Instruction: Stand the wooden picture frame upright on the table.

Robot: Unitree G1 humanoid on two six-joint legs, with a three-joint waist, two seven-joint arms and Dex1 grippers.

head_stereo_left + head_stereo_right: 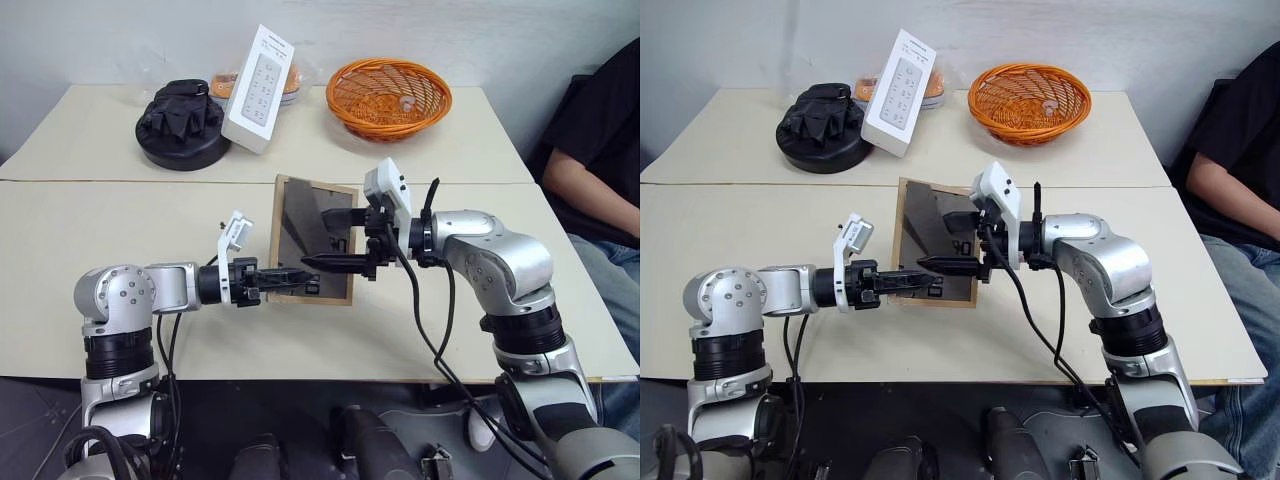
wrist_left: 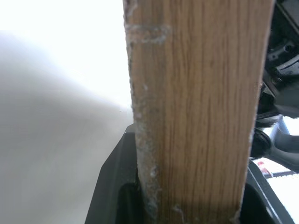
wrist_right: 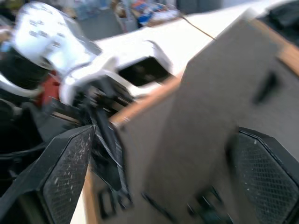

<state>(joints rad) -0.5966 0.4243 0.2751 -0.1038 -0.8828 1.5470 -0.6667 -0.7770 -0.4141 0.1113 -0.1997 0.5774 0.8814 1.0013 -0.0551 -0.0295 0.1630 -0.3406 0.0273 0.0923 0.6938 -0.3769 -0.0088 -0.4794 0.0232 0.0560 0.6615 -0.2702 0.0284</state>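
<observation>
Left eye view: the wooden picture frame [image 1: 312,240] sits at picture centre, dark back showing, tilted above the desk [image 1: 90,215]. The left gripper [image 1: 300,283] pinches its lower edge; the right gripper [image 1: 335,240] has fingers [image 3: 65,172] spread around the back.

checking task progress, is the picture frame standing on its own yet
No. The wooden picture frame is tilted, dark back showing, left end effector clamping its edge.
</observation>
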